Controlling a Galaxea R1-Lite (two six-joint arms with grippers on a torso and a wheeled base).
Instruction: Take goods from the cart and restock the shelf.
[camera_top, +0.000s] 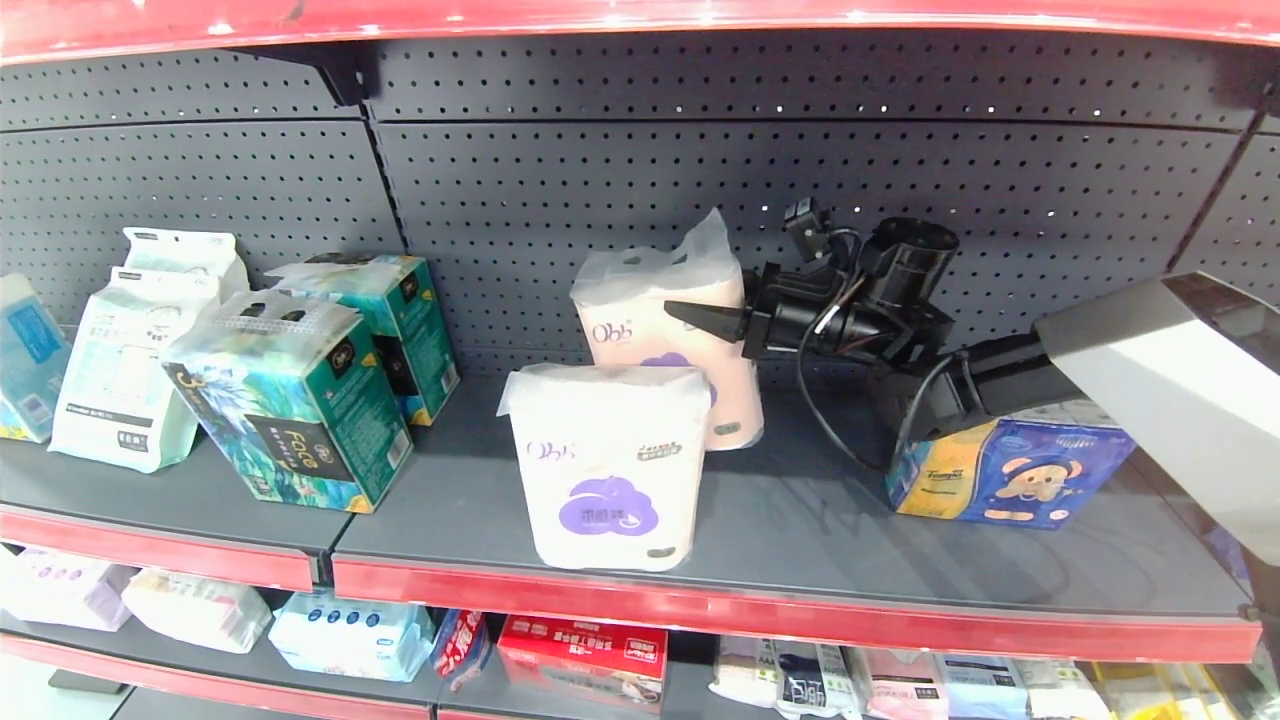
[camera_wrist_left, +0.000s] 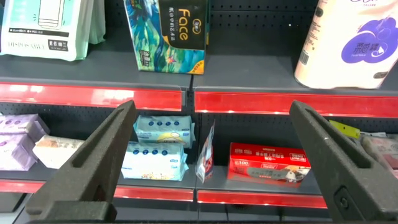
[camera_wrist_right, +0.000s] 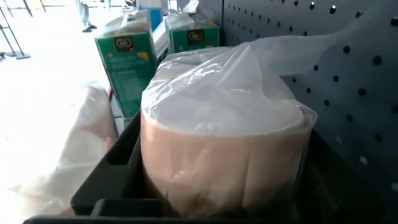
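A pink-tinted toilet roll pack (camera_top: 650, 320) in clear wrap stands at the back of the grey shelf (camera_top: 800, 530), against the pegboard. My right gripper (camera_top: 692, 312) reaches in from the right and is shut on this pack. In the right wrist view the pack (camera_wrist_right: 224, 143) sits between the dark fingers (camera_wrist_right: 106, 180). A second, white toilet roll pack (camera_top: 605, 465) with a purple label stands in front of it, near the shelf edge. My left gripper (camera_wrist_left: 211, 162) is open and holds nothing. It hangs in front of the red shelf edge, below the white pack (camera_wrist_left: 348, 43).
Two green tissue boxes (camera_top: 290, 400) and white pouches (camera_top: 135, 370) stand at the left of the shelf. A blue tissue pack with a bear (camera_top: 1010, 470) stands at the right, under my right arm. Bare shelf lies between it and the white pack. A red box (camera_top: 585, 655) sits on the lower shelf.
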